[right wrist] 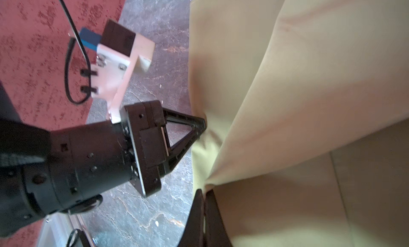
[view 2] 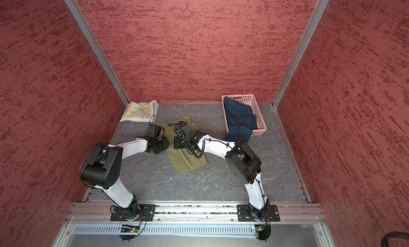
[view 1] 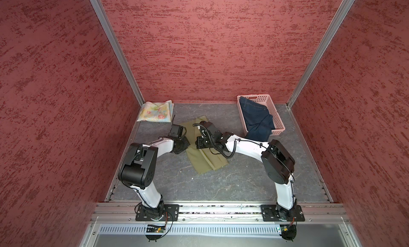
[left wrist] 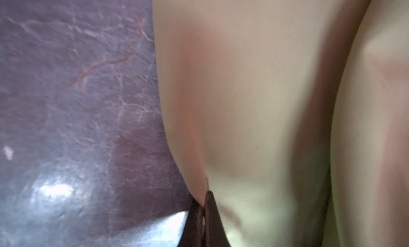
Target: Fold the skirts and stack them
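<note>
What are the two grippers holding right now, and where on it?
Both are shut on the olive-green skirt: the left gripper pinches a side edge, and the right gripper holds up another part of it close by.

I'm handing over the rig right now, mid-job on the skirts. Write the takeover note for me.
Left gripper: shut on the edge of the olive skirt.
Right gripper: shut on another part of it, held up close by.
Olive skirt: mid-table, partly folded lengthwise.
Floral skirt: folded, far-left corner.
Denim skirt: unfolded, hanging out of the pink basket, far right.
Done: floral. Left: finish olive, fold denim, stack all three.
</note>
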### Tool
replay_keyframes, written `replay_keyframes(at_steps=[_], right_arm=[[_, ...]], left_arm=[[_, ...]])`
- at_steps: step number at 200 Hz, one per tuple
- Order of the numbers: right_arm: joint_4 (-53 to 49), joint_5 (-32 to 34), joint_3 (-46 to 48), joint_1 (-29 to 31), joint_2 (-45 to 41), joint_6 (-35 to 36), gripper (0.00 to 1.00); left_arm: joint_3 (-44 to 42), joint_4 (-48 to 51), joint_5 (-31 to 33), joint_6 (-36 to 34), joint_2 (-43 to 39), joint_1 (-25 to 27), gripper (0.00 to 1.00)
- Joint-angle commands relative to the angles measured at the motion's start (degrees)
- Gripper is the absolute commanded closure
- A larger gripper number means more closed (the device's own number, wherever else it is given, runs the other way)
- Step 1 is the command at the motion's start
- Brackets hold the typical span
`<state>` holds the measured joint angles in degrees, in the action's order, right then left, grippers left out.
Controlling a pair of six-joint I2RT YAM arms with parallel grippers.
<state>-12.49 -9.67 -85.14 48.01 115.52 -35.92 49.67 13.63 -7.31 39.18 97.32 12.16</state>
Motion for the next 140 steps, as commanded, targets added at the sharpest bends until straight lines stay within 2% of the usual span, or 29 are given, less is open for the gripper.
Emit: replay_keyframes(at_steps=[1, 140], right_arm=[[2.4, 0.1, -2.2, 0.2, 0.8, -3.9, 1.00], [2.4, 0.3, -6.6, 0.4, 4.9, -9.7, 1.00]], left_arm=[[-1.3, 0.4, -0.9, 0.1, -0.7, -0.5, 0.99], [-1.3, -1.0, -2.3, 0.1, -0.2, -1.5, 0.99]])
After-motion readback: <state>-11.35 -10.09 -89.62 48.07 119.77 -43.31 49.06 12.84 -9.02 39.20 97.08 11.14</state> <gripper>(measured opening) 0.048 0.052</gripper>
